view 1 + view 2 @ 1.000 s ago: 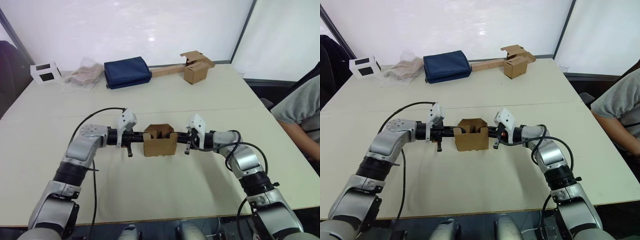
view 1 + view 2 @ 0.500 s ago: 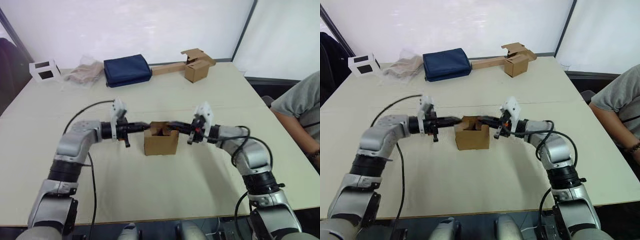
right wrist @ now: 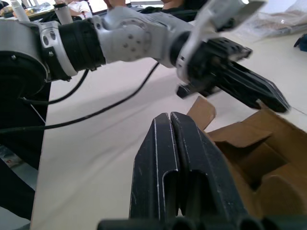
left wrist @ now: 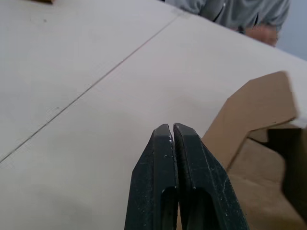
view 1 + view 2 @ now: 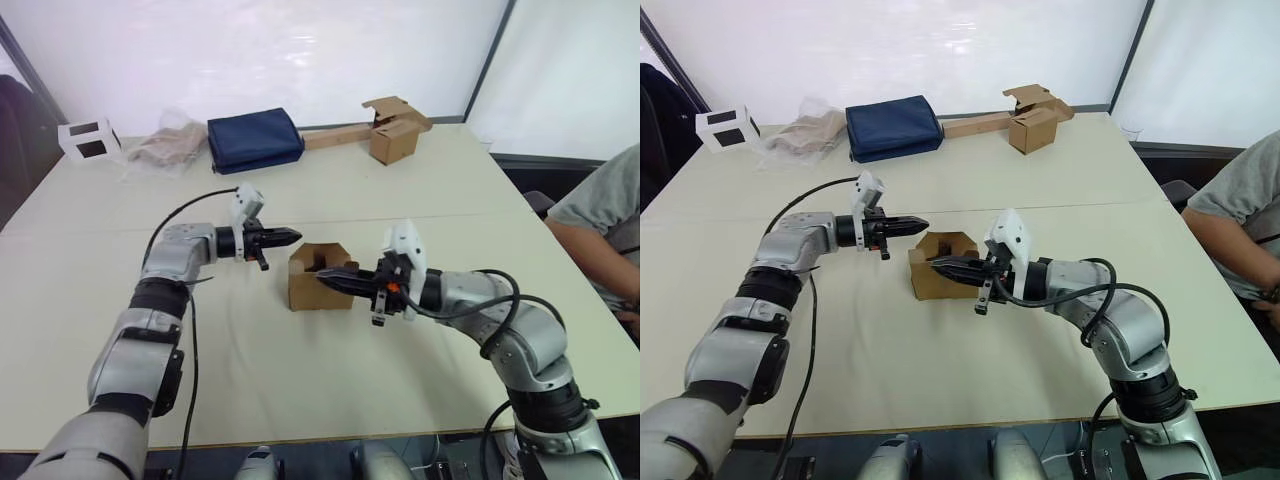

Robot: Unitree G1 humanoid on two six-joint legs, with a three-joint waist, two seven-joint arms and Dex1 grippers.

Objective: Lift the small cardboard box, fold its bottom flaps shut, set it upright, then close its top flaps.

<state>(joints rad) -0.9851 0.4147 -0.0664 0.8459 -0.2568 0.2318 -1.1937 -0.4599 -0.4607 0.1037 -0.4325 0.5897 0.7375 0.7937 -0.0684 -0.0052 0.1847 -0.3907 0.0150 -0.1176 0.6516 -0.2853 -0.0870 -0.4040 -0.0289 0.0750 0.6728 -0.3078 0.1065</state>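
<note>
Sitting upright near the middle of the pale worktop [image 5: 300,400], the small cardboard box [image 5: 318,285], open end facing up with the top flaps [image 5: 322,256] standing raised around the opening, some showing notched corners; bottom flaps hidden underneath, so not telling their state

Hovering just beside the box's left rear corner, the left claw [image 5: 290,237], fingers [image 4: 175,163] pressed together, clenched on nothing, tips pointing toward the box and apart from the cardboard

Reaching in from the right across the front of the box, the right claw [image 5: 325,279], fingers [image 3: 170,158] likewise pressed flat against each other, gripping nothing, tips lying over the near edge of the box; not telling whether touching the cardboard or just above it

Appearing in the right wrist view beyond the box's raised flap, the left claw again, dark and closed

Lying at the far side of the worktop: a dark blue folded bag [image 5: 254,142], a crumpled clear plastic wrap [image 5: 160,150] beside it, a small white open-frame cube [image 5: 89,141] at the far left, and another brown box [image 5: 393,135] adjoining a long cardboard strip [image 5: 335,139] at the far right

Sitting at the right edge of the worktop, a person in a grey shirt [image 5: 605,215], forearm resting near the corner
</note>
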